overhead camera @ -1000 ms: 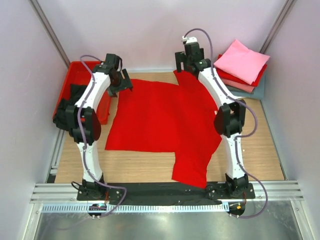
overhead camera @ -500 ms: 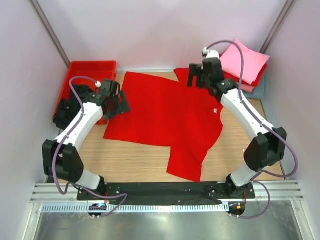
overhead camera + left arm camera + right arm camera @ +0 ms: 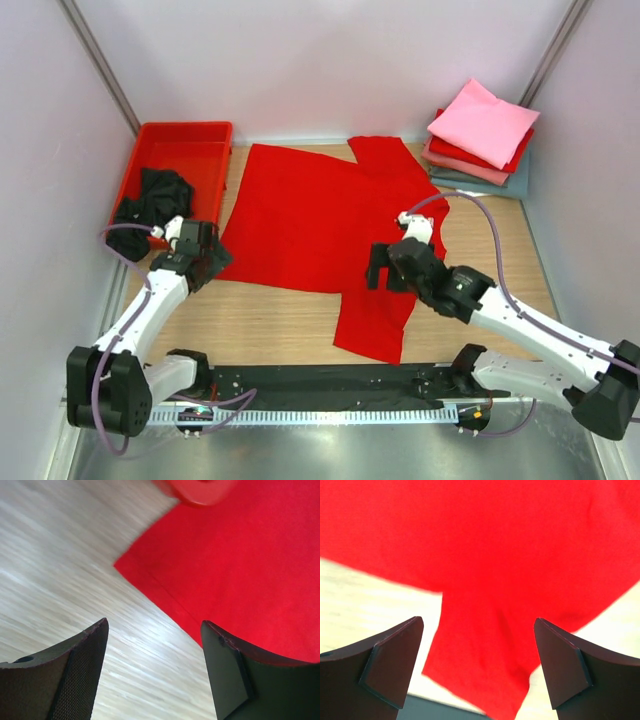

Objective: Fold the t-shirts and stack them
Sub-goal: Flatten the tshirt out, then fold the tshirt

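Both my arms pulled back toward lower frame. My left gripper and right gripper gape wide, empty; red t-shirt released, apparently flat, so folding can start.

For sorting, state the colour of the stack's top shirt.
Pink folded cloth shirt; top external view.

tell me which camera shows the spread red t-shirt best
The top external view: the whole red t-shirt shows, flat on the table, both sleeves included. The left wrist view catches only one corner beside bare wood; the right wrist view only the near sleeve and cloth around it.
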You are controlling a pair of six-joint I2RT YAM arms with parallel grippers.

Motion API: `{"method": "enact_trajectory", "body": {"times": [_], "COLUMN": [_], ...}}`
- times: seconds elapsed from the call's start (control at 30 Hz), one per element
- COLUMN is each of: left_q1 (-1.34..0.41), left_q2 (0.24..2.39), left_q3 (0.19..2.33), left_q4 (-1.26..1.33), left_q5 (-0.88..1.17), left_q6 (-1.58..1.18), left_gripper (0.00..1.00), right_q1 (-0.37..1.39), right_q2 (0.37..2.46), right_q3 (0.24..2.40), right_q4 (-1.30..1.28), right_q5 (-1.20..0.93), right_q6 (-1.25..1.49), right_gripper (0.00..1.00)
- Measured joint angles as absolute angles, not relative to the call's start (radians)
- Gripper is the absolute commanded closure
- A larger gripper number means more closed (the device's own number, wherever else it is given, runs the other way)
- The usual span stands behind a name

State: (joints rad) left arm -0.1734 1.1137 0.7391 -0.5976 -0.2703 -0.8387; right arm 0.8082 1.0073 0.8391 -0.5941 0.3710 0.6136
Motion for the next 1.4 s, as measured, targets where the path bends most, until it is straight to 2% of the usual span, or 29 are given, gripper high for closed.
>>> {"method": "enact_trajectory", "body": {"times": [0.17,0.6,0.87,1.07,1.1,1.37,1.4], "left_q1": [-0.096,-0.051,-0.051,-0.052,-0.052,-0.052,-0.052], "left_q2": [1.146,1.254,1.285,1.282,1.282,1.314,1.317], "left_q3": [0.652,0.623,0.595,0.551,0.55,0.55,0.551], "left_q4": [-0.533,-0.363,-0.323,-0.28,-0.274,-0.21,-0.206], "left_q5": [-0.329,-0.373,-0.332,-0.321,-0.321,-0.327,-0.327], "left_q6": [-0.91,-0.947,-0.966,-0.968,-0.968,-0.965,-0.965], "left_gripper": [0.35,0.43,0.45,0.57,0.61,0.66,0.71], "right_q1": [0.871,0.884,0.884,0.884,0.884,0.884,0.884], "right_q2": [0.923,0.88,0.884,0.884,0.884,0.884,0.884], "right_q3": [0.735,0.689,0.681,0.681,0.681,0.681,0.681], "right_q4": [-0.626,-0.64,-0.676,-0.714,-0.717,-0.733,-0.735], "right_q5": [0.375,0.376,0.432,0.476,0.479,0.485,0.485], "right_q6": [0.694,0.714,0.738,0.769,0.772,0.791,0.794], "right_gripper": [0.02,0.01,0.0,0.0,0.0,0.0,0.0]}}
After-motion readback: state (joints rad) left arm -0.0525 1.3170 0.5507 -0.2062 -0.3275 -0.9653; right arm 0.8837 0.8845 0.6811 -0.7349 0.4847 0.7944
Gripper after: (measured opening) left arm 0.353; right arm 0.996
